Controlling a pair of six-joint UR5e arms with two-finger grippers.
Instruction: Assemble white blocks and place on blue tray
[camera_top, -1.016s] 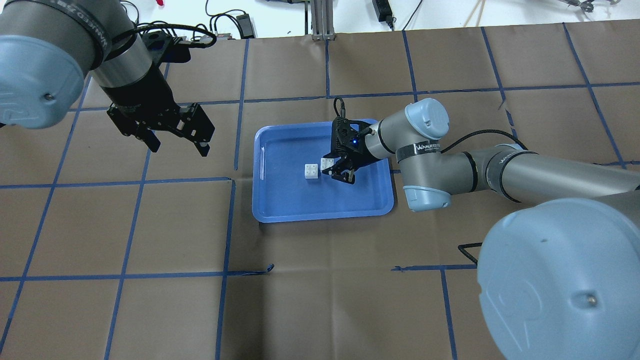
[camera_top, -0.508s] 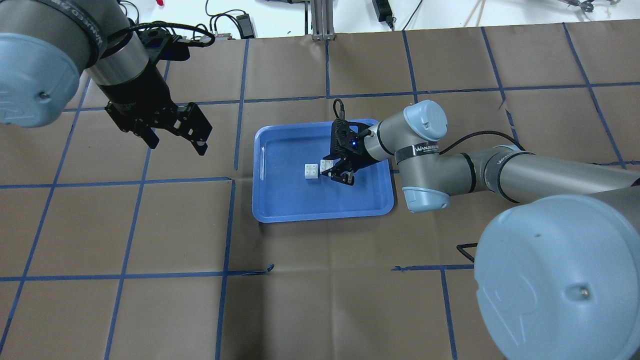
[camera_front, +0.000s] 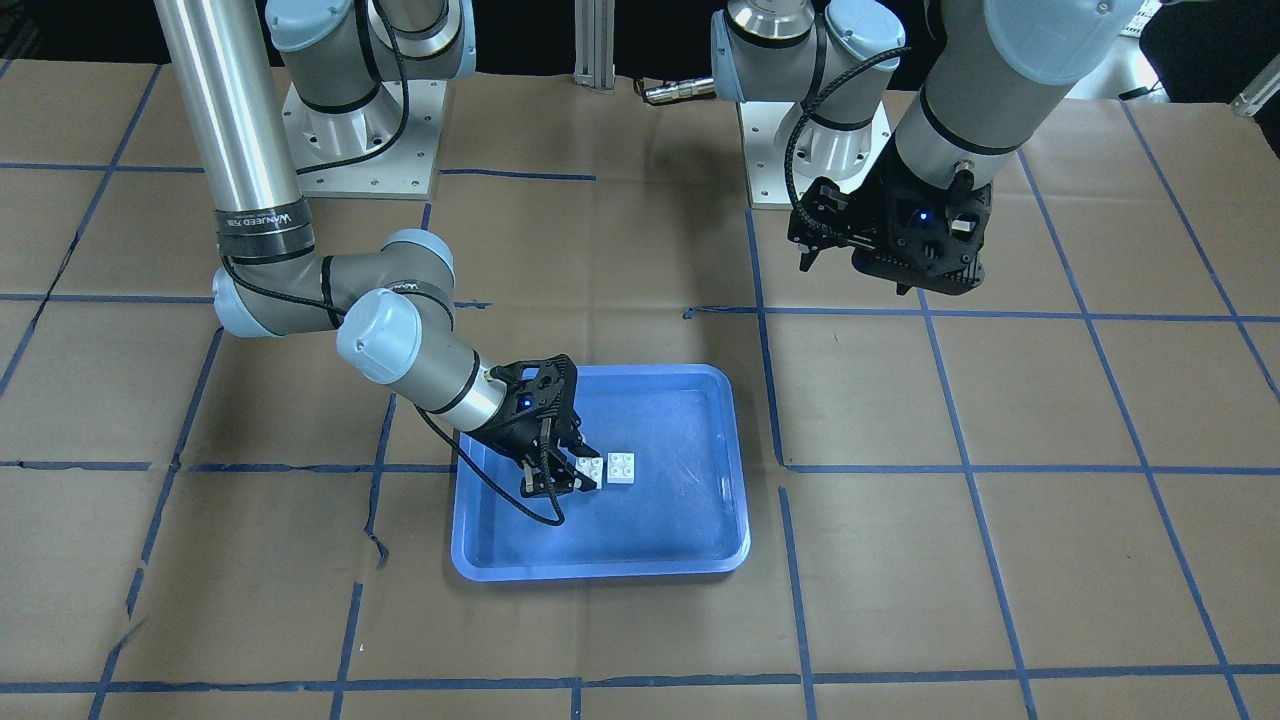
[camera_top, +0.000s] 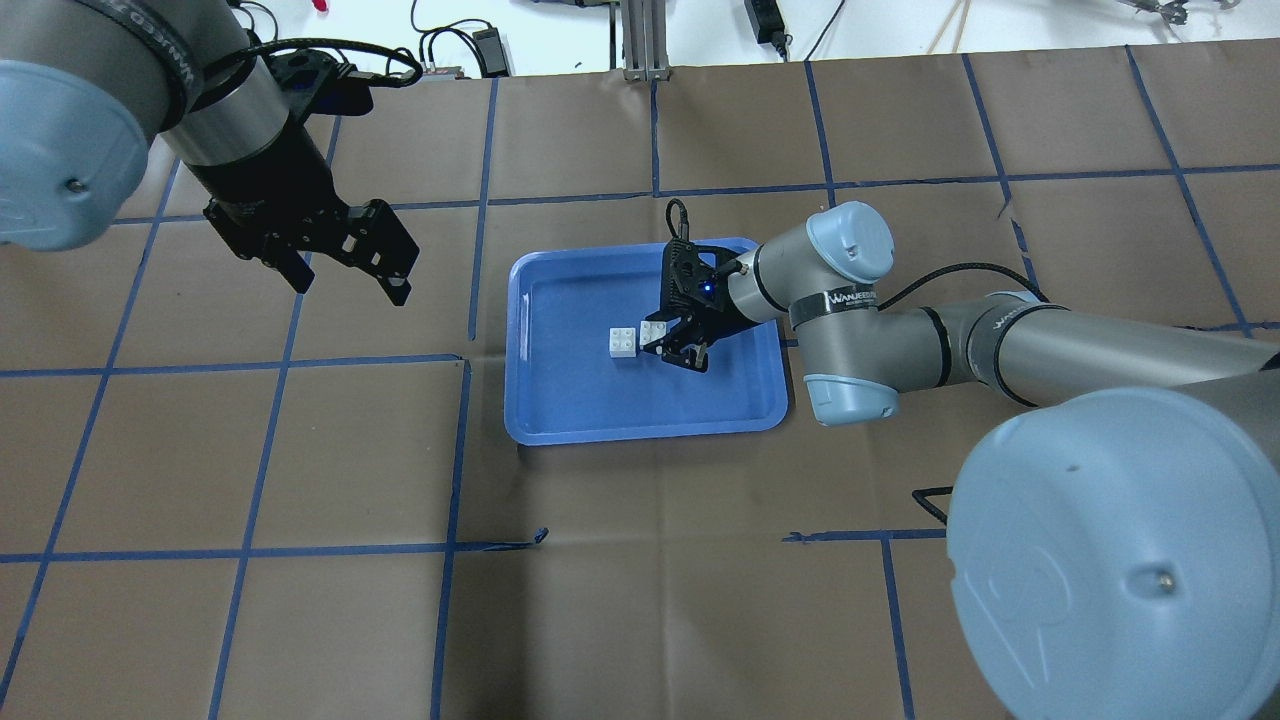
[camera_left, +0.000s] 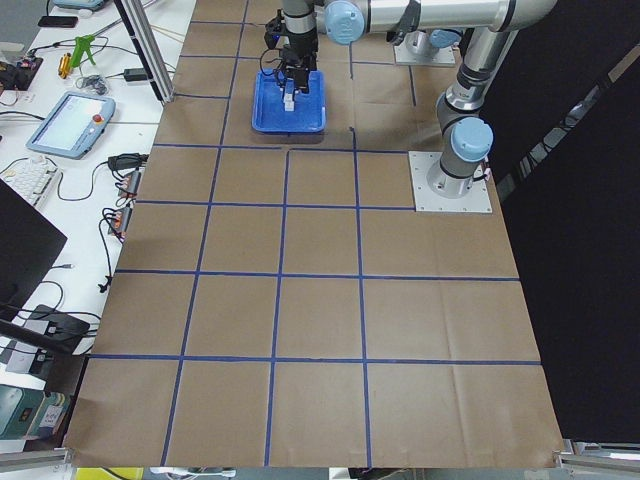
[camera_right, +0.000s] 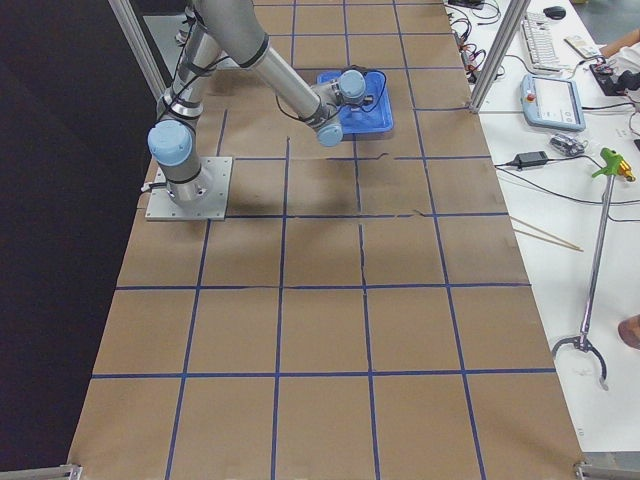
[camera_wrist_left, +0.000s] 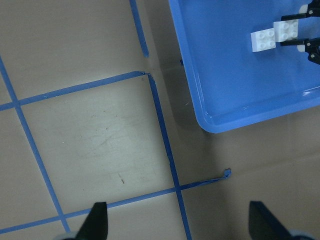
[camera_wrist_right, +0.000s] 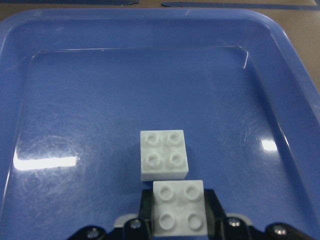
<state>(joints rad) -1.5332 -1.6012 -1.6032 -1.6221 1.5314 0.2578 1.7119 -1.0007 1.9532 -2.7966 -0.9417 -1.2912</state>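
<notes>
Grip | right gripper (camera_front: 563, 480) pinching held white block (camera_wrist_right: 179, 207) beside loose white block (camera_wrist_right: 164, 154) in blue tray (camera_wrist_right: 60, 75) | left gripper (camera_top: 350, 283) wide, empty

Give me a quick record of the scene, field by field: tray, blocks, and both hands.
tray: blue, on the table, both blocks inside
free block: white, studs up, flat on the tray floor
held block: white, studs up, beside the free block, not stacked
right hand: shut on the held block, low in the tray
left hand: open, empty, over the table, clear of the tray
assembly: not yet done
</notes>
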